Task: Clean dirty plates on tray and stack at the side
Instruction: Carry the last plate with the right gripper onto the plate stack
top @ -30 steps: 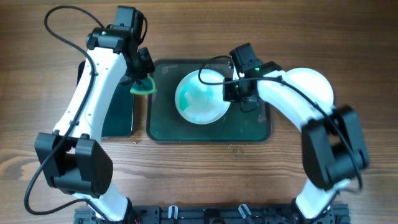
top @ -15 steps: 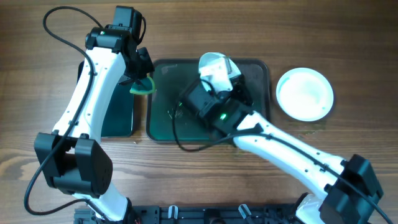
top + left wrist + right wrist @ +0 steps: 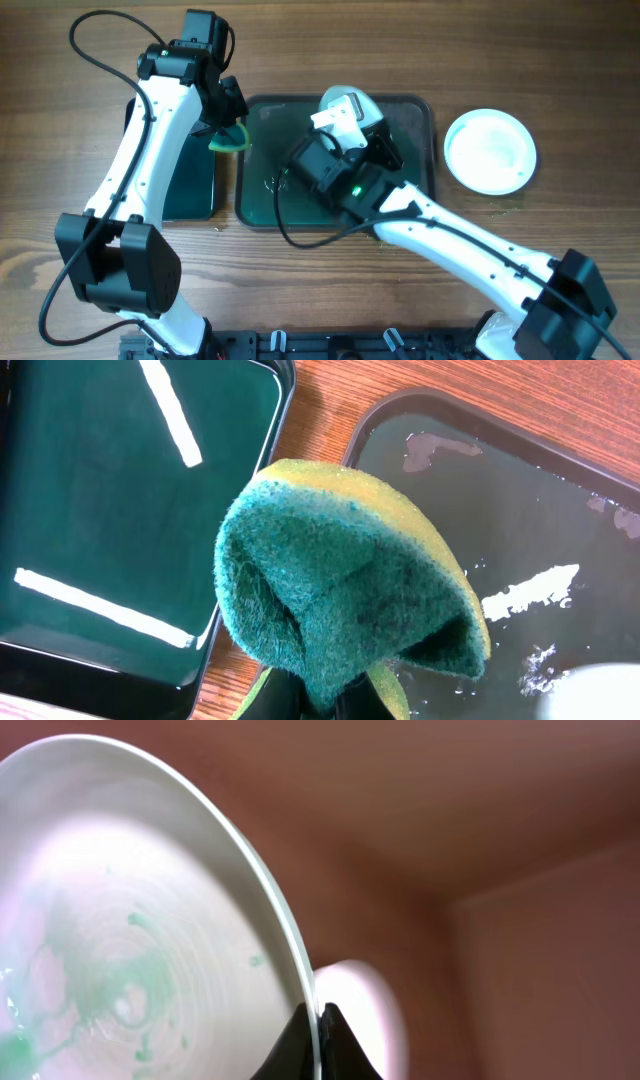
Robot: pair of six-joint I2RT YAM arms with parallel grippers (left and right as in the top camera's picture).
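My right gripper [image 3: 318, 1020] is shut on the rim of a white plate [image 3: 130, 920] smeared with green and holds it tilted up above the dark green tray [image 3: 260, 190]. In the overhead view the plate [image 3: 350, 103] shows only partly behind the right arm. My left gripper [image 3: 228, 128] is shut on a folded green-yellow sponge [image 3: 350, 590], held over the gap between the two trays, at the tray's left edge [image 3: 420, 470]. A clean white plate [image 3: 490, 150] lies on the table to the right of the tray.
A smaller black-rimmed tray [image 3: 190, 190] lies left of the main tray, also in the left wrist view [image 3: 120, 510]. Water streaks wet the main tray's floor [image 3: 520, 595]. The right arm spans the tray's middle and right.
One second ago the plate lay flat in the tray with the right gripper at its rim. It has since been lifted and tipped up. The left arm has not moved.
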